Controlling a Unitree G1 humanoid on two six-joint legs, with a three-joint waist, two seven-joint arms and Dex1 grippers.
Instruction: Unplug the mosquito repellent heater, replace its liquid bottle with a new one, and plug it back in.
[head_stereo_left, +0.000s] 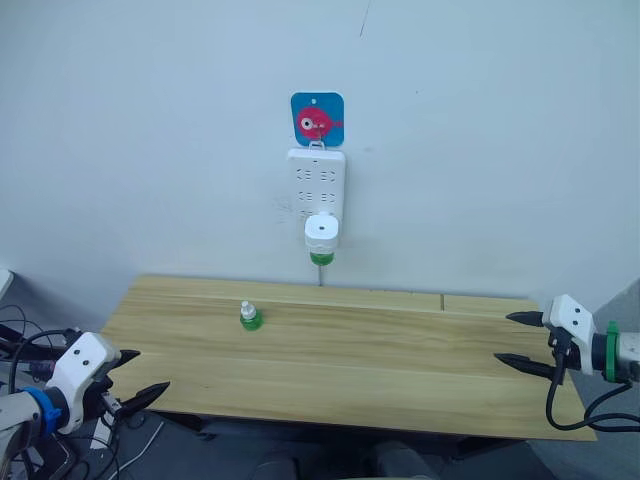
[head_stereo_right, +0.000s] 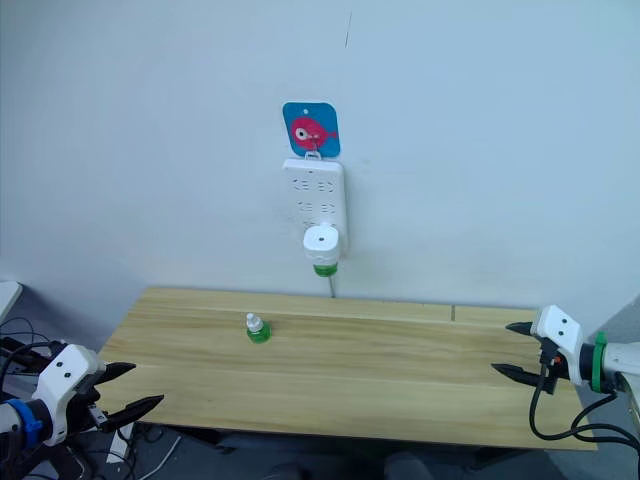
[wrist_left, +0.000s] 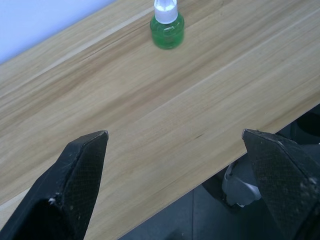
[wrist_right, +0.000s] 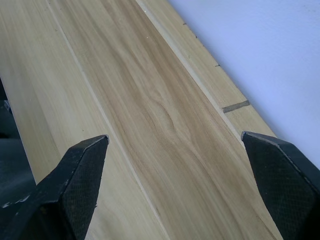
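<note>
I see the heater (head_stereo_left: 322, 232) plugged in at upper centre, far from my left gripper (head_stereo_left: 139, 375) and right gripper (head_stereo_left: 512, 339), fingers spread

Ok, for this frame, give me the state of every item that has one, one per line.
mosquito repellent heater: plugged into the power strip, green bottle fitted below
power strip: hanging on the wall, upper sockets free
spare bottle: upright on the table, capped
left gripper: open, holding nothing
right gripper: open, holding nothing
</note>
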